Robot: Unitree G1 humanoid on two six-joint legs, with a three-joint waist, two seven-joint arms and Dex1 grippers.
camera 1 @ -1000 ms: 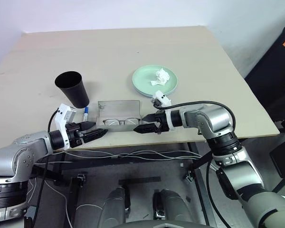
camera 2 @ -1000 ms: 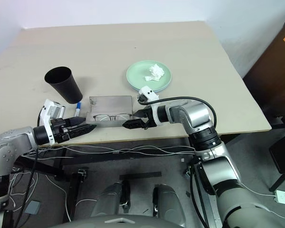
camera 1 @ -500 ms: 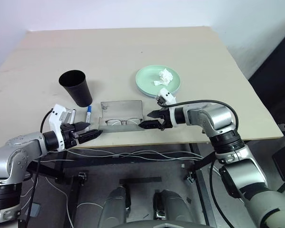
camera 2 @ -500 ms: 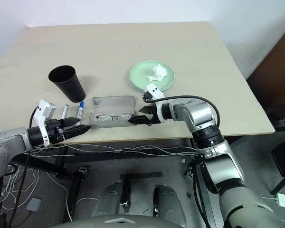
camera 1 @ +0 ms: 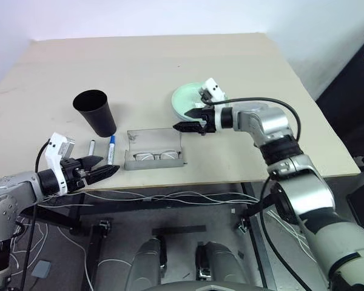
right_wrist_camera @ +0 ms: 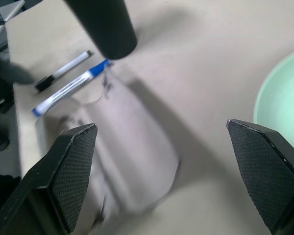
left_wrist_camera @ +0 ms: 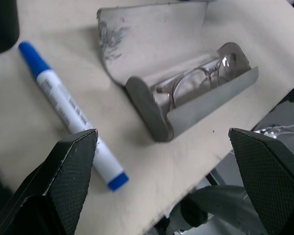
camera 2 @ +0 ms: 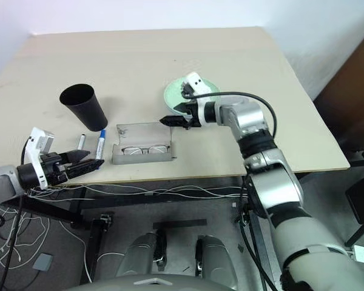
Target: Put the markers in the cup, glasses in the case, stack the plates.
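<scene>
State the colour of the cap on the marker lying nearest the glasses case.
Blue; the marker shows best in the left wrist view, beside the case.

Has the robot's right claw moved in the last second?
Yes. The right claw was at the near table edge beside the case's right end; now it is farther up the table, beyond the case, by the green plate.

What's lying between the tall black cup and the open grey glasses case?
The blue-capped white marker lies on the table between the black cup and grey case, seen in the left eye view.
</scene>
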